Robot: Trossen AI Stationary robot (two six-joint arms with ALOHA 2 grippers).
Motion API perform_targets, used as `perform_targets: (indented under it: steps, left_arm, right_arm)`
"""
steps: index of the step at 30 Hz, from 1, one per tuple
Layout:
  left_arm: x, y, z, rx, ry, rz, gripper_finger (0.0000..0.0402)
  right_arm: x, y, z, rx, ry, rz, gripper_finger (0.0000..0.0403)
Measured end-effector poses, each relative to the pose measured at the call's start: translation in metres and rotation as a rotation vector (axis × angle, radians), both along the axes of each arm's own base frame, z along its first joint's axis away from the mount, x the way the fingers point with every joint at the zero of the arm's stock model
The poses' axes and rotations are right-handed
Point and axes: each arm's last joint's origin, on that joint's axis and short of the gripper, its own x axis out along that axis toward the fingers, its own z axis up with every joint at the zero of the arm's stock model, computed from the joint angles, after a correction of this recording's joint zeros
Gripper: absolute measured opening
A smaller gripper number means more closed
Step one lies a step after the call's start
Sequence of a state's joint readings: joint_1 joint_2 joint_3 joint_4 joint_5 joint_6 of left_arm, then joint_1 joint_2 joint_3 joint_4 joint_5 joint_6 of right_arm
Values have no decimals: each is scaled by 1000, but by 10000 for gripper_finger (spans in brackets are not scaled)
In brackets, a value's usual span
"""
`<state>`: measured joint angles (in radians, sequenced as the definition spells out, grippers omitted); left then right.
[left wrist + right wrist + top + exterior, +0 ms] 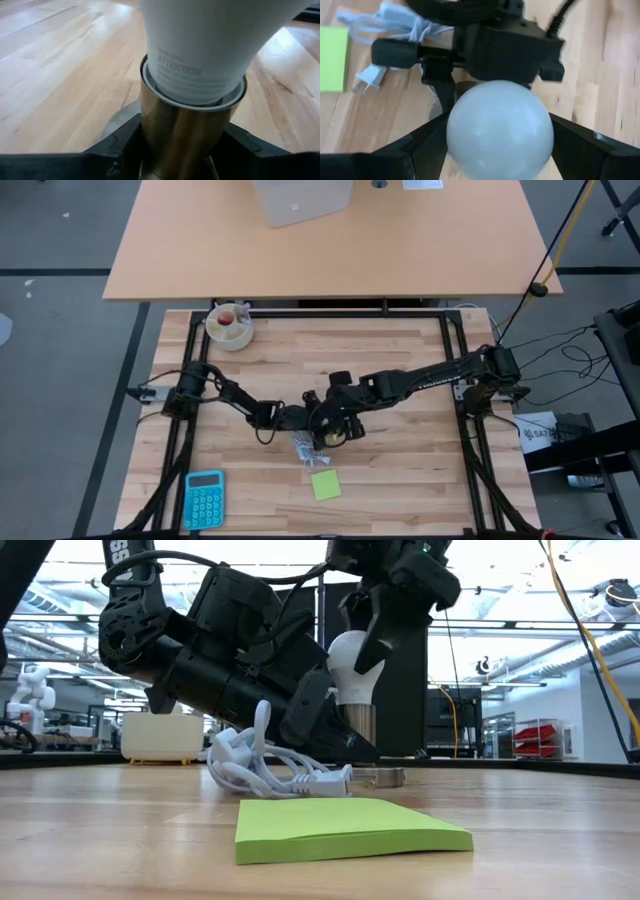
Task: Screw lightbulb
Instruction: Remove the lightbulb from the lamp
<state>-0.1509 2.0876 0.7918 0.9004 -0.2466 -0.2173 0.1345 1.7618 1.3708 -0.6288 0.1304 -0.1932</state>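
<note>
The white lightbulb [350,662] stands upright with its narrow end down in a brassy metal socket tube [358,726]. The tube rises from a round grey base disc [386,777] that lies on the table. My left gripper [303,418] comes from the table's left and is shut on the socket tube. My right gripper [336,427] comes down from above and is shut on the bulb's globe [500,131]. The bulb's screw base is hidden inside the tube. A coiled white cable [270,768] lies beside the socket. My left gripper pinches the socket tube [185,135] between its two fingers [117,152], one on each side, below the bulb's neck [200,55]. The fingers come slanting down from the table's left. The tube stands upright on its disc. My right gripper holds the bulb's rounded globe [500,131] between its two fingers [422,147], one on each side. The fingers come from above, pointing down. The bulb stands upright, its narrow end in the socket tube.
A green sticky-note pad [325,485] lies near the front edge, and a blue calculator [203,498] at the front left. A white bowl [230,326] stands at the far left corner. The cable's plug [367,77] lies by the pad.
</note>
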Motion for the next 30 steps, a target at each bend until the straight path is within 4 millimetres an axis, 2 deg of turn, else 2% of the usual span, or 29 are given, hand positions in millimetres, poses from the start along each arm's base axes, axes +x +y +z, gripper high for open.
perform_targets:
  steps: [5, 10, 23, 30]
  left_arm:
    - [0, -1, 0, 2, 2, -31, 190]
    - [0, -1, 0, -4, 2, -46, 190]
    - [0, -1, 0, -7, 3, -46, 190]
    - [0, -1, 0, -2, 1, -25, 190]
  right_arm:
    - [1, 1, 0, -43, -3, 108, 299]
    - [1, 1, 1, -61, -4, 130, 299]
    - [8, 13, 27, 76, -92, -134, 299]
    - [7, 18, 28, 223, -127, -438, 294]
